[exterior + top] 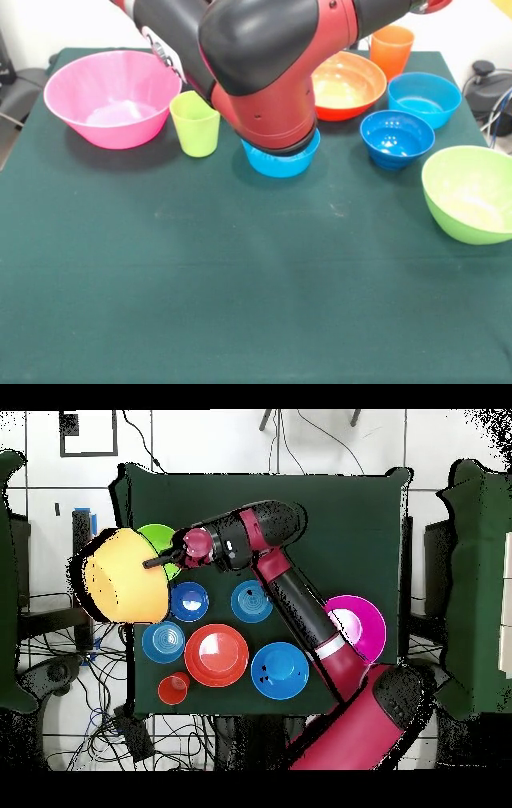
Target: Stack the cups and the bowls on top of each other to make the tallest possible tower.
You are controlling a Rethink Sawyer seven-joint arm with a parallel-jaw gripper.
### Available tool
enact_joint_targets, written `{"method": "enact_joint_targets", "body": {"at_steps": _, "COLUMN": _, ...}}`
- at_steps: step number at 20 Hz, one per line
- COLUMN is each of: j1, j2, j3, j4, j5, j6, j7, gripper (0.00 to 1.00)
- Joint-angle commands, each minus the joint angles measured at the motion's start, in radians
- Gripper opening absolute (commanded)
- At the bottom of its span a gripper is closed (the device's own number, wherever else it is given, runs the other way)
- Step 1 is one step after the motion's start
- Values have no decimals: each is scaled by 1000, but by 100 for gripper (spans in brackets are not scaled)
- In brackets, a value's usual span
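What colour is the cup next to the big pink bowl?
Lime green cup, beside the pink bowl; clearest in the front view.

Colours of the things on the dark green counter [240, 280]

The big bowl [112, 96] is pink, one cup [195, 122] lime green, the other cup [391, 48] orange.

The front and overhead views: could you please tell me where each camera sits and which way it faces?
Front view: across the table from the robot, facing it; the arm comes down from above, its bulky red-and-black joint filling the top centre.
Overhead view: above the table, looking straight down, with the robot's base at the bottom; the arm reaches from there up and left.
Shared: the arm, the pink bowl and the table, turned half round between the two views.
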Motion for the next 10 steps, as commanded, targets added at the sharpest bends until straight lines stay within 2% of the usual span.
{"method": "enact_joint_targets", "body": {"at_steps": 1, "j1": 38, "j2": 25, "j3": -59, "j4": -194, "j5": 48, "j6": 161, "j7": -260, "gripper": 0}}
{"method": "enact_joint_targets", "body": {"at_steps": 10, "j1": 50, "j2": 32, "j3": -68, "j4": -262, "j5": 29, "j6": 252, "j7": -295, "gripper": 0}}
